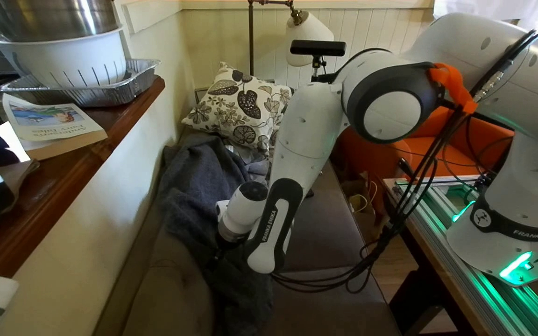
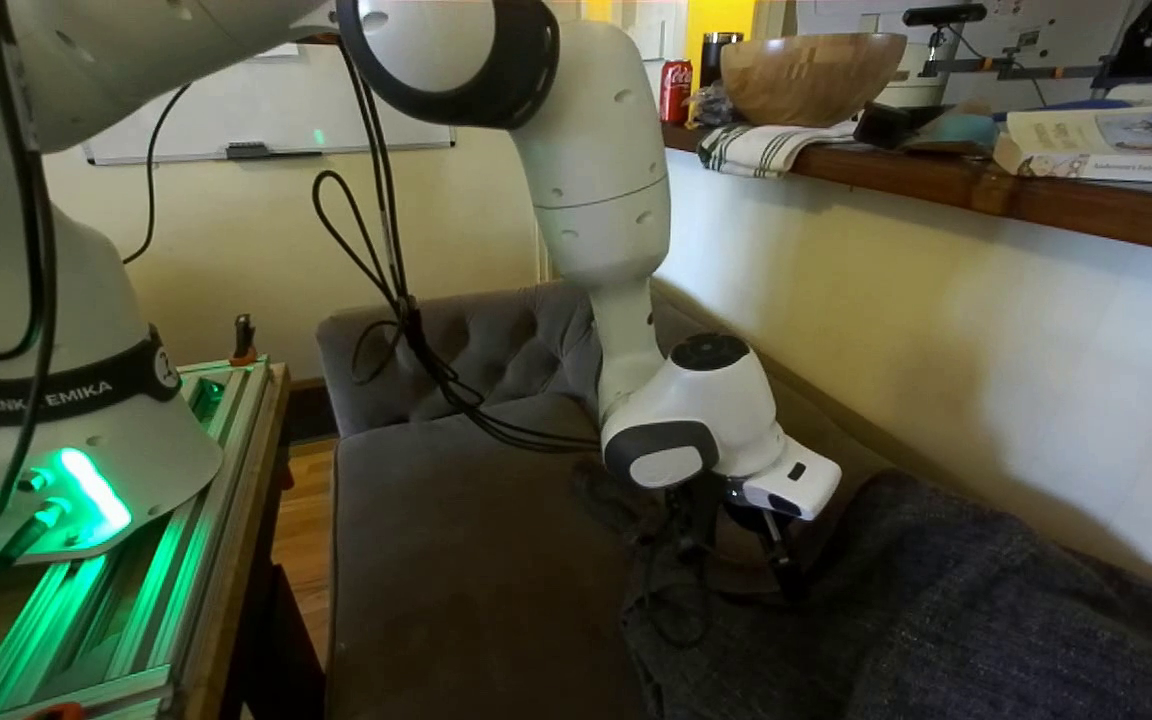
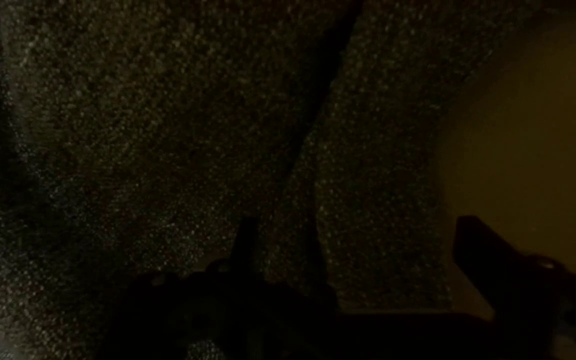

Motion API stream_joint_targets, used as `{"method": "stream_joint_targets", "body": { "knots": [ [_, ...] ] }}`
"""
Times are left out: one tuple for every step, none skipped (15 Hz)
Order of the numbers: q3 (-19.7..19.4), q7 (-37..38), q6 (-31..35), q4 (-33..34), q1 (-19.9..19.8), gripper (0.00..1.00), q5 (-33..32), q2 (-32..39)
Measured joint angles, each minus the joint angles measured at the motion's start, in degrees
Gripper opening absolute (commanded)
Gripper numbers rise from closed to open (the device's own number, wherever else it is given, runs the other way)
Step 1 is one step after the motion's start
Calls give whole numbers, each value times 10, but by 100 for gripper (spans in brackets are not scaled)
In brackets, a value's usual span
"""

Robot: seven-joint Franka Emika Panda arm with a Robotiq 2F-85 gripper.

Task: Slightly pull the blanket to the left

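Dark grey cloth fills most of the wrist view: the blanket (image 3: 193, 140), directly below the gripper (image 3: 358, 220). Its fingers (image 3: 244, 245) stand wide apart, with a fold and the cloth's edge between them; one tip is over the blanket, the other just past that edge, over brown, probably sofa. It is too dark to tell whether either touches.

In an exterior view, the blanket runs lengthwise along the sofa (image 1: 315, 224), passing under the gripper from near a floral cushion (image 1: 245, 107) on one side to a narrower tail on the other. The arm (image 1: 297, 130) reaches across, bent sharply at the wrist.

In an exterior view, the gripper points down, low over the cloth; most of the blanket spreads away from it, opposite the tufted end (image 2: 506, 350). If left is the robot's own, the pull should go from the gripper toward that end, along the long axis, once the fingers close on the edge.
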Motion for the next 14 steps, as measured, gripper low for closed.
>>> {"method": "stream_joint_targets", "body": {
  "knots": [
    [0,0,0,7,1,100,0,8],
    [1,0,0,14,1,75,0,16],
    [1,0,0,21,2,74,0,23],
    [1,0,-1,27,3,66,0,29],
    [1,0,-1,34,4,59,0,35],
    [0,0,-3,40,4,52,0,40],
    [0,0,-5,45,5,44,0,44],
    [-2,1,-7,50,7,38,0,47],
    [-5,2,-9,53,9,30,1,49],
    [-8,4,-12,55,12,24,1,49],
    [-11,5,-14,57,14,16,2,49],
    [-14,6,-16,59,18,10,2,49],
    [-18,8,-17,61,21,3,3,49],
    [-22,11,-20,62,25,1,3,49]
  ]
}}
